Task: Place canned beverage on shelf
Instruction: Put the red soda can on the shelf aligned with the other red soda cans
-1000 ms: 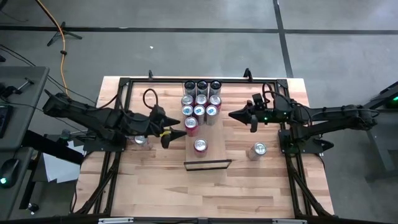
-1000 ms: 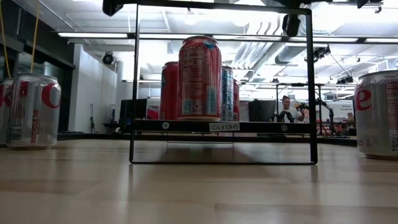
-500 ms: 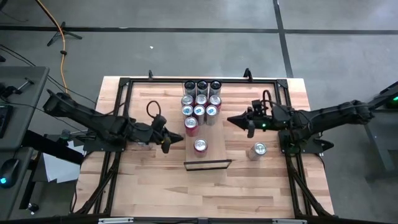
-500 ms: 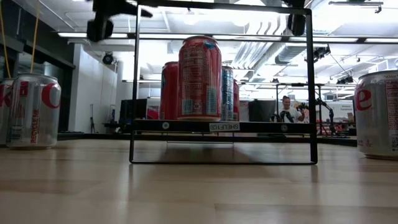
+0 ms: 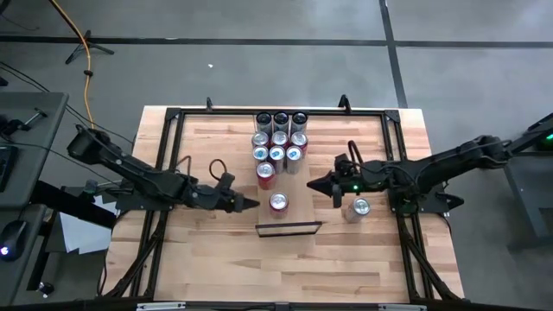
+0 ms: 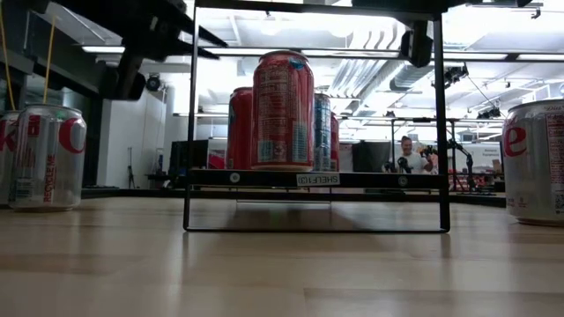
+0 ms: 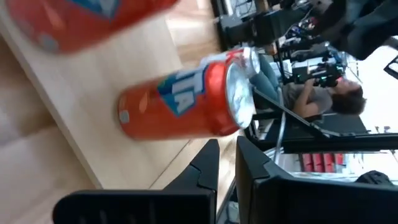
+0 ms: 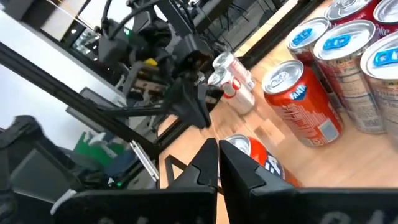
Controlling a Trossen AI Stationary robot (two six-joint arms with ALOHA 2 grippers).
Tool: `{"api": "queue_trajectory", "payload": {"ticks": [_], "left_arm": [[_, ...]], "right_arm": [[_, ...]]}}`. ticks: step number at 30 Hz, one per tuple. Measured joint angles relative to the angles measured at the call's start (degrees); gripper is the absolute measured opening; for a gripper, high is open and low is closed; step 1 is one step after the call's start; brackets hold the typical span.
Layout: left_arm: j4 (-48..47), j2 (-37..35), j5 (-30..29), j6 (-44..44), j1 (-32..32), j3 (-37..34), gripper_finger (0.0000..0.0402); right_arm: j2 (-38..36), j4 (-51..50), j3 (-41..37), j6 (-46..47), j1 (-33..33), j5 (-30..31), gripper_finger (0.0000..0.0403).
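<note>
Cans are the matter here, and the nearest one on the shelf (image 5: 289,194), an orange-red can (image 5: 278,202), is seen standing alone at the near end, just behind the thin black lip in the lower middle of the high view. Compared with a second earlier, the left gripper (image 5: 251,204) has stayed beside the shelf's left edge and been lowered toward the picture's centre-left, and its fingers, which were wide then, are now closed together with nothing between them. This is judged to mean that no can has been let go on the shelf and that this arm is still moving. In the left wrist view the two dark fingers (image 7: 211,163) are seen pressed narrow, with the orange-red can apart from them, not touched. The right gripper (image 5: 314,185) has been moved closer to the shelf's right edge, its fingers also closed on nothing; it points toward the shelf, with the orange-red can near its tip but not touching. A silver can (image 5: 359,207) is left on the table at the lower right, just beside the right arm, and another silver can (image 6: 46,157) is shown at the left edge of the low view. Farther back, a second red can (image 5: 266,172) and a cluster of cans (image 5: 279,139) fill the shelf's far end.
</note>
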Motion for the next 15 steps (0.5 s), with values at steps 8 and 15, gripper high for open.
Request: {"api": "queue_trajectory", "payload": {"ticks": [8, 15], "left_arm": [[1.8, 11.3, 5.3, -3.0, 0.7, 4.7, 0.0000], [2.0, 13.7, 11.3, -0.4, 3.5, 6.4, 0.0000]], "right_arm": [[0.7, 0.0, 0.0, -0.4, 0.0, 0.0, 0.0000], [0.7, -0.5, 0.0, -0.4, 0.0, 0.0, 0.0000]]}}
